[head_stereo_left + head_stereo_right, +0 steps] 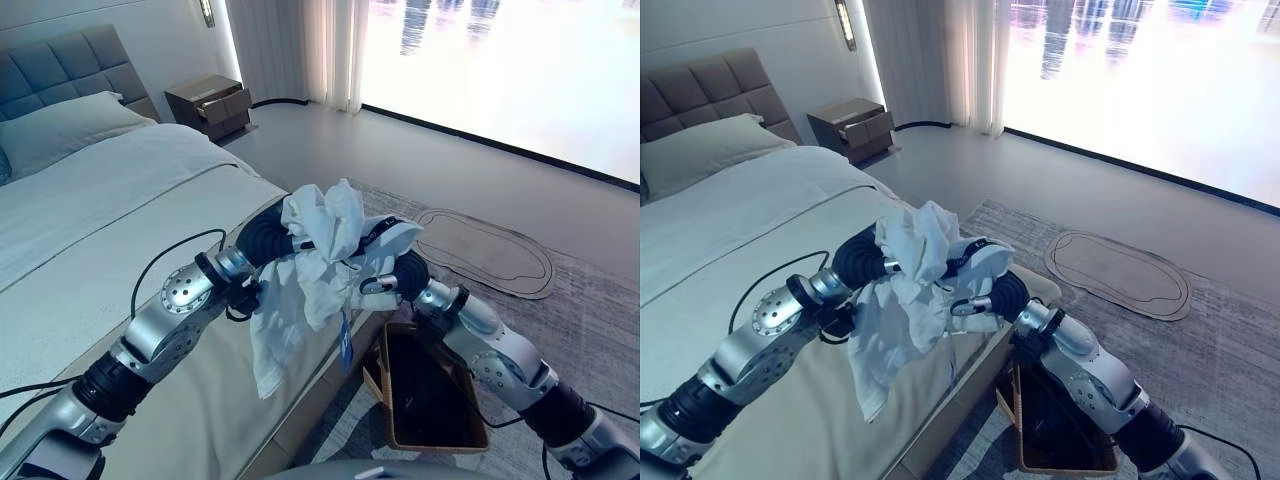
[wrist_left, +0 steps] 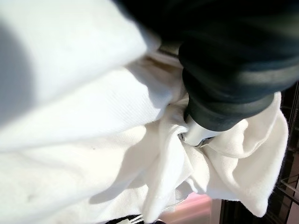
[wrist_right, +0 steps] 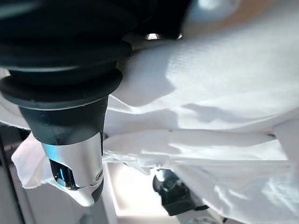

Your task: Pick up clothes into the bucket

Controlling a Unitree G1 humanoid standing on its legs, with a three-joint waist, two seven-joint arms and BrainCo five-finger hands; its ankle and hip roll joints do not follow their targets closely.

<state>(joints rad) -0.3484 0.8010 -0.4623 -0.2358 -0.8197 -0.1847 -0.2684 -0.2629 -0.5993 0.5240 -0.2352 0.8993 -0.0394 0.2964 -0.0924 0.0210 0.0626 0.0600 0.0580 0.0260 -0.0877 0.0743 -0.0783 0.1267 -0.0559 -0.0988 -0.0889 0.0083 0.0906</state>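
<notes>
A crumpled white garment (image 1: 315, 270) hangs in the air between my two hands, above the bed's side edge, with its lower end dangling toward the mattress. My left hand (image 1: 265, 238) is pushed into the bundle from the bed side, and the cloth (image 2: 93, 140) covers all but part of a silver finger past its dark cover (image 2: 224, 70). My right hand (image 1: 405, 272) meets the bundle from the floor side with cloth draped over it; a silver finger (image 1: 370, 286) shows in front of the fabric (image 3: 210, 93), the hand wide open. The bucket, a brown rectangular basket (image 1: 437, 446) with a dark inside, stands on the floor below my right forearm.
The bed (image 1: 120, 200) with a pale cover and a pillow (image 1: 60, 130) takes up the left side. A dark nightstand (image 1: 208, 103) stands past it near the curtains. An oval mat (image 1: 490, 250) lies on the grey rug to the right.
</notes>
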